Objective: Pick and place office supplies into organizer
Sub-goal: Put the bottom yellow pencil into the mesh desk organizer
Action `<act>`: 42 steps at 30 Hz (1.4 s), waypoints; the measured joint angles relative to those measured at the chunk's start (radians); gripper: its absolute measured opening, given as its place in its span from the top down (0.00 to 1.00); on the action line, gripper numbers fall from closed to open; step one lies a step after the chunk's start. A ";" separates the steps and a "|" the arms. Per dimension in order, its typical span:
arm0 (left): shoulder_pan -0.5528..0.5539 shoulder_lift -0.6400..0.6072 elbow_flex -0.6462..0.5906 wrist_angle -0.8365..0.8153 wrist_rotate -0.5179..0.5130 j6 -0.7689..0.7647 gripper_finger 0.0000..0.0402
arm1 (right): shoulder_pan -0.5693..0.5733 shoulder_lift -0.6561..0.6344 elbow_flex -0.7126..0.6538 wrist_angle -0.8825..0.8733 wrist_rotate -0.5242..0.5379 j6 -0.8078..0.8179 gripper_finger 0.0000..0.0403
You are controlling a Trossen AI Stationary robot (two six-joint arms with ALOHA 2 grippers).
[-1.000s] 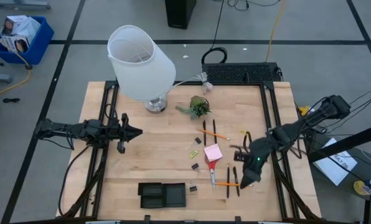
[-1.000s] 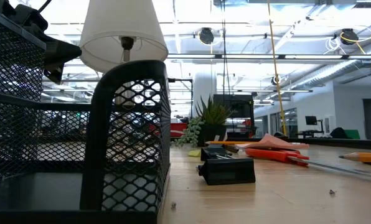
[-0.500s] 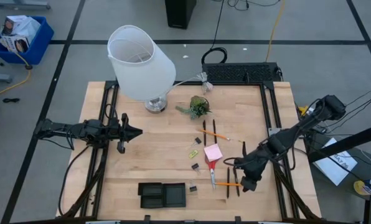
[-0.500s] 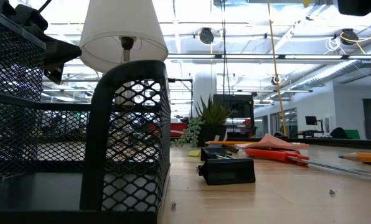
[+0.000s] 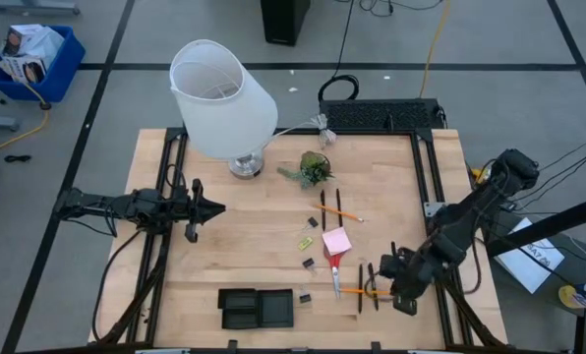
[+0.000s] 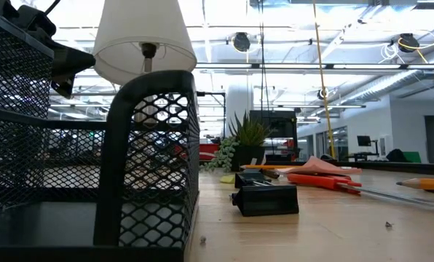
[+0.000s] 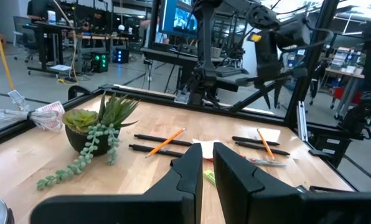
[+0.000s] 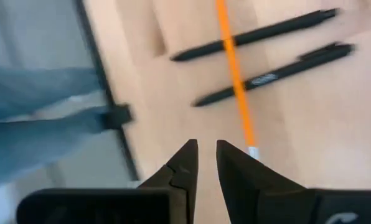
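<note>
- My right gripper (image 5: 403, 295), fingers nearly closed, holding nothing, hovers just beside 2 black pens (image 8: 269, 53) and orange pencil (image 8: 235, 78).
- Organizer (image 5: 257, 308) well apart, at surface's near edge.
- Left gripper (image 5: 214, 207) narrow, waiting mid-left.

Looks like robotics lab in open industrial hall, from what I see. Wooden table (image 5: 273, 246) stands on grey concrete floor marked with black tape lines (image 5: 106, 74). Cables run loose across floor; yellow cord (image 5: 434, 39) trails off behind table. Blue bin (image 5: 32, 59) sits off to one side. Low view shows high ceiling with strip lights and exposed beams (image 6: 312, 69). Left wrist view shows monitors (image 7: 179, 17), benches, metal stands and other rig frames (image 7: 235, 68) beyond table.
</note>
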 joint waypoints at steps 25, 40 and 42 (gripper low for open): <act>0.000 0.000 0.000 0.000 0.000 0.000 0.90 | 0.129 0.238 0.022 0.028 0.263 -0.090 0.51; 0.000 0.000 0.000 0.001 -0.001 0.000 0.90 | -0.127 0.357 0.075 0.288 0.308 -0.452 0.60; 0.000 0.000 0.000 0.001 -0.001 0.000 0.90 | -0.148 0.381 0.080 0.301 0.296 -0.488 0.60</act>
